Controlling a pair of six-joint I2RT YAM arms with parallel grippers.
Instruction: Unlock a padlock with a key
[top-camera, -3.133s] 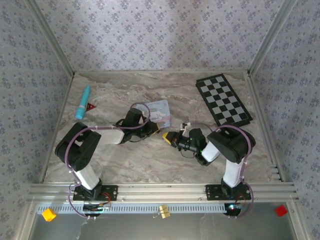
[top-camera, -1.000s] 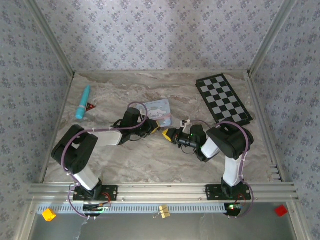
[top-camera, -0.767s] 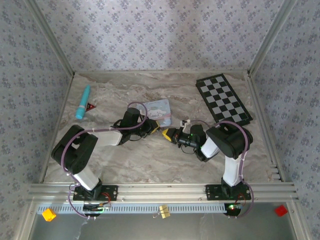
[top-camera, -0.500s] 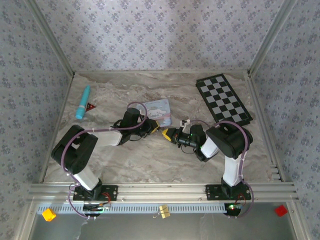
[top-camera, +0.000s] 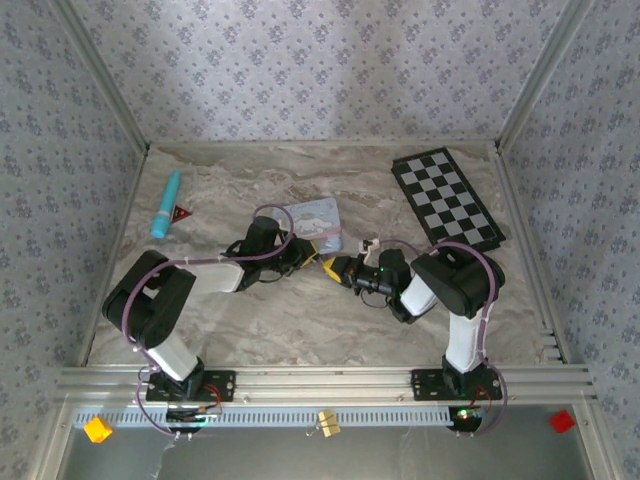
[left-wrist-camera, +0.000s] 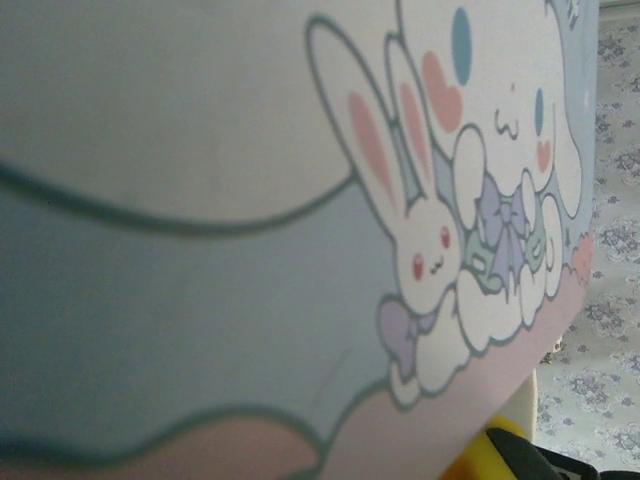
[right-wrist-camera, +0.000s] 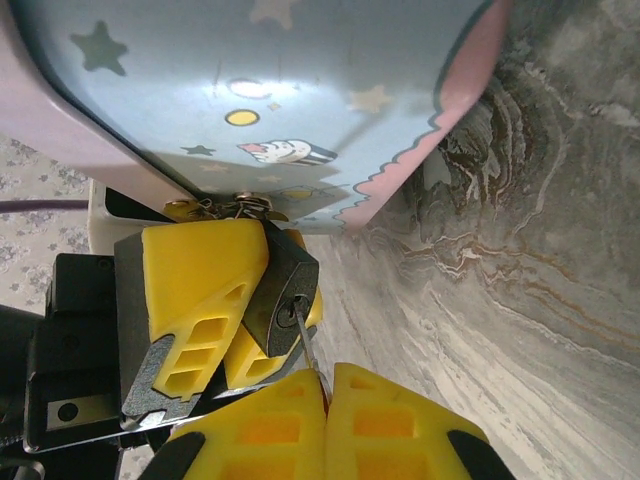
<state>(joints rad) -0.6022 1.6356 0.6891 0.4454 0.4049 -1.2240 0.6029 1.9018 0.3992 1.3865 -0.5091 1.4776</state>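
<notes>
— Padlock (right-wrist-camera: 282, 290): where is it sitting?
— Left gripper (right-wrist-camera: 265, 305) is clamping it, at eleven o'clock from the right gripper (right-wrist-camera: 327, 385), just beside the tin (right-wrist-camera: 250, 90).
— And the right one?
— Pressing together on the key (right-wrist-camera: 305, 345), whose tip is touching the keyhole.
</notes>
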